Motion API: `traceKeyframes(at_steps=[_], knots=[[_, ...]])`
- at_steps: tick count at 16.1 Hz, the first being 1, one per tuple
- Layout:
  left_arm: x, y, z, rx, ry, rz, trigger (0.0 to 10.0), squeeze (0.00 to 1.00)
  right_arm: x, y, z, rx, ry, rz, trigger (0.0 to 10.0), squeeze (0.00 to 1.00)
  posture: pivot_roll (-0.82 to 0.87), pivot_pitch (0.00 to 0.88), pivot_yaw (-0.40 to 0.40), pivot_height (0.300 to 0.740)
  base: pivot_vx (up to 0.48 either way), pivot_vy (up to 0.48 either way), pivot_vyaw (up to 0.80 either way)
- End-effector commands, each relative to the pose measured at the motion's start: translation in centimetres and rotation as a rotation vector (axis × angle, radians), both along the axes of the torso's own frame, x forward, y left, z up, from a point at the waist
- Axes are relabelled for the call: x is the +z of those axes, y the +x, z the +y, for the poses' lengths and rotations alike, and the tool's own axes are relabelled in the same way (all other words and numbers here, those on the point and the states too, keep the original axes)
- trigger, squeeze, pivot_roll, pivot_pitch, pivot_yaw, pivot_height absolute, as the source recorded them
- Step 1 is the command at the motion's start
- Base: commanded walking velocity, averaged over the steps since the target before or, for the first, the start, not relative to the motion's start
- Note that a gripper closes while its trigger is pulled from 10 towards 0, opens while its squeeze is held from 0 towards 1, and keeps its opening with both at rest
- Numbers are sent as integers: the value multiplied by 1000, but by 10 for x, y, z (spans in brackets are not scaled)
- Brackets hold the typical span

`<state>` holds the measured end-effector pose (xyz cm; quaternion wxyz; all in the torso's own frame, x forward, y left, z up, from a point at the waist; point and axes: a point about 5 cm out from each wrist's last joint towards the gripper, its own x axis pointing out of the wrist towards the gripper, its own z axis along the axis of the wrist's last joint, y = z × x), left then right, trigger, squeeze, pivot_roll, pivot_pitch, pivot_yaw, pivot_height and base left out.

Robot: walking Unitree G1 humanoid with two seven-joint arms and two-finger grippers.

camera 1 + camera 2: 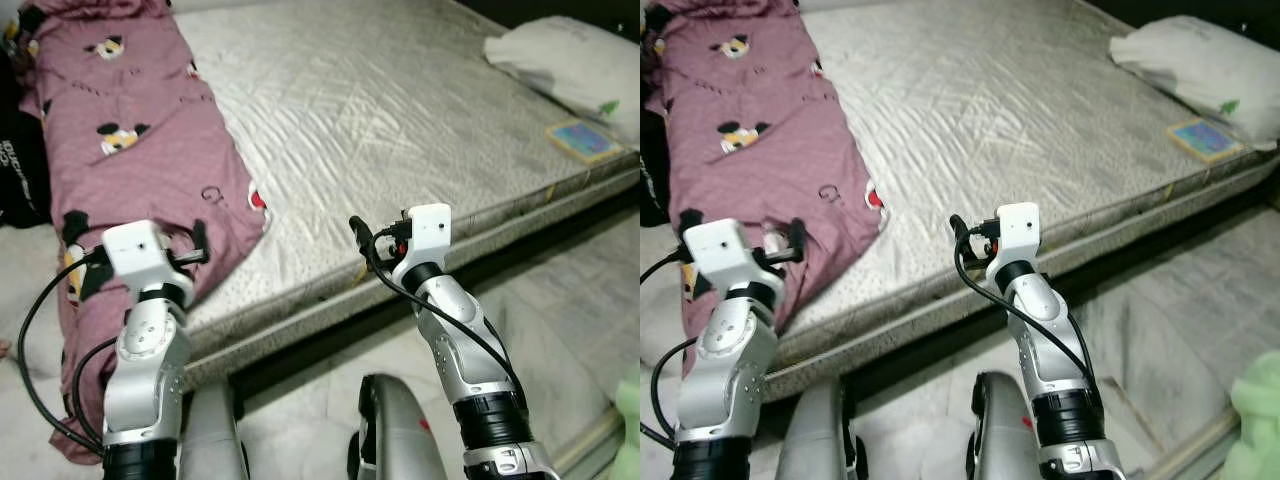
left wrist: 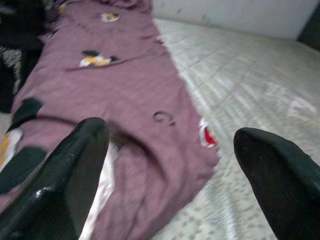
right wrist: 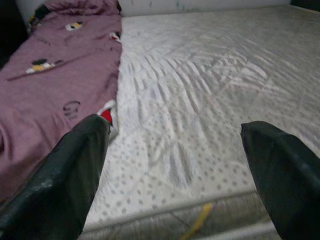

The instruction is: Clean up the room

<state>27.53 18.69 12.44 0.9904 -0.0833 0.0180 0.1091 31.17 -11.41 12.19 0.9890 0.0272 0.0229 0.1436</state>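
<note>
We see a bare mattress (image 1: 380, 110) across the upper middle of the frame, with a maroon cartoon-print blanket (image 1: 130, 140) lying along its left side and hanging over the near edge. A white pillow (image 1: 570, 60) sits at the upper right, a small book (image 1: 583, 140) just below it. Our left gripper (image 2: 170, 165) hovers over the blanket's near end, fingers (image 2: 65, 175) released and wide apart. Our right gripper (image 3: 175, 170) hangs above the mattress edge at centre, also spread and holding nothing.
</note>
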Motion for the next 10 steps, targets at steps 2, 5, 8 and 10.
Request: traceKeyframes(at_steps=[2, 5, 8, 10], knots=[[-2, 4, 10, 48, 11, 12, 10000, 0, 2, -2, 0, 31, -35, -28, 10000, 0, -66, 100, -52, 548, 0, 0, 0], [2, 10, 17, 99, 5, 6, 10000, 0, 2, -1, -5, 31, -46, -25, 10000, 0, -70, 113, -53, 538, 0, 0, 0], [6, 13, 29, 176, 9, 0, 10000, 0, 1, 0, -14, 10, -75, -19, 10000, 0, -77, 115, -52, 538, 0, 0, 0], [10, 16, 35, 203, -8, -17, 10000, 0, 0, -1, -20, -2, -89, -10, 10000, 0, -80, 122, -53, 538, 0, 0, 0]])
